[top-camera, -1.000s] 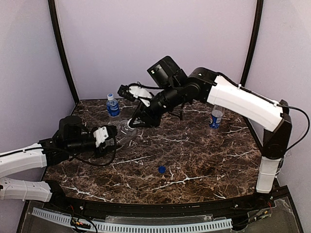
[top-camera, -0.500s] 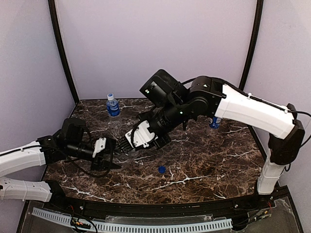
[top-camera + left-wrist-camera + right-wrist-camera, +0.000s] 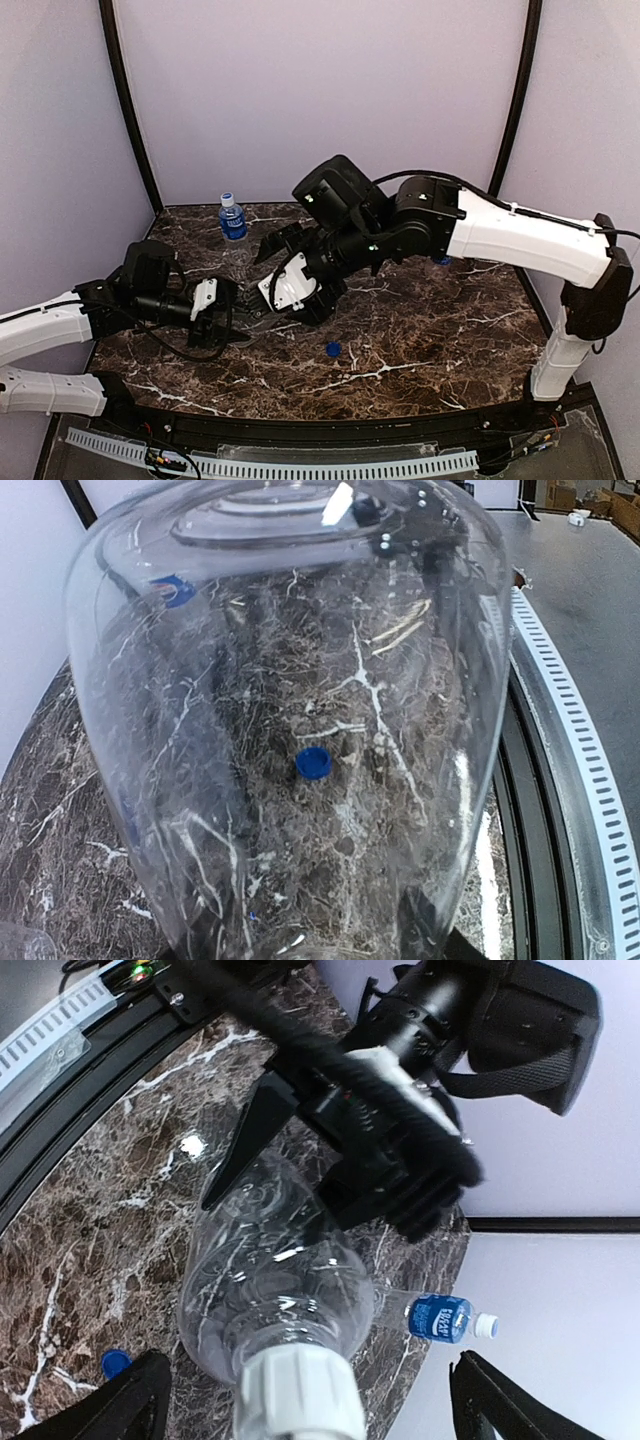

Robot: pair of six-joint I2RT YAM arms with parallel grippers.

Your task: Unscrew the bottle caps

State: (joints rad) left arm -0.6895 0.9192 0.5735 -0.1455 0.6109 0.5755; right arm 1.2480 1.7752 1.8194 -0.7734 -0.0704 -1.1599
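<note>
A clear unlabelled bottle (image 3: 270, 1260) lies tilted off the table, and my left gripper (image 3: 222, 312) is shut on its body. Its white cap (image 3: 300, 1390) is on the neck and points at the right wrist camera. My right gripper (image 3: 305, 1380) stands open, its fingers (image 3: 130, 1400) wide on either side of that cap without touching it. In the left wrist view the bottle (image 3: 300, 680) fills the frame. A loose blue cap (image 3: 333, 349) lies on the table. A blue-labelled bottle (image 3: 232, 218) stands at the back left with its cap on.
The marble table (image 3: 420, 330) ends at a black front rim (image 3: 350, 428). Purple walls close in the back and sides. The right arm (image 3: 500, 235) reaches across the middle and covers the back right of the table.
My right gripper has gone from shut on the white cap to open. Both grippers and the clear bottle have shifted toward the front of the table.
</note>
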